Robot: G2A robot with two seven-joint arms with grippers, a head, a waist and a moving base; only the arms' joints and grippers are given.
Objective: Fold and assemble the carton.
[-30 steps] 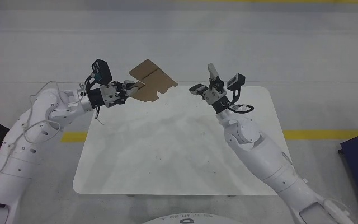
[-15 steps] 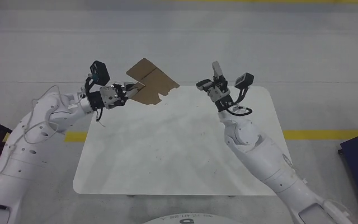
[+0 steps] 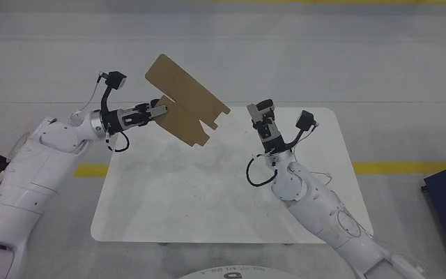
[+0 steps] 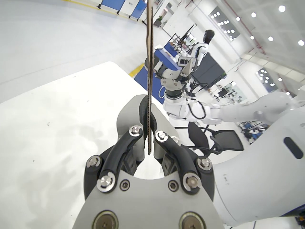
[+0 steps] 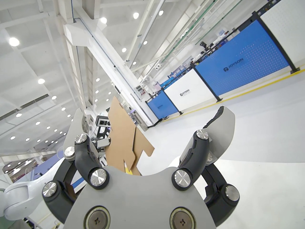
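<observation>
A flat brown carton (image 3: 185, 97) is held up in the air over the far left part of the white table (image 3: 223, 195). My left gripper (image 3: 159, 111) is shut on its near left edge; in the left wrist view the carton (image 4: 149, 48) runs edge-on between the closed fingers (image 4: 145, 110). My right gripper (image 3: 262, 111) stands open over the far right part of the table, to the right of the carton and apart from it. Its wrist view shows the carton (image 5: 124, 134) beyond the spread fingers (image 5: 221, 122), with nothing between them.
The table's far right corner (image 3: 327, 115) lies close to the right arm. A yellow floor line (image 3: 397, 167) runs past both sides of the table.
The left gripper has tilted and raised the carton, so more of its broad face shows from above. The right gripper has drawn back and turned towards the carton.
</observation>
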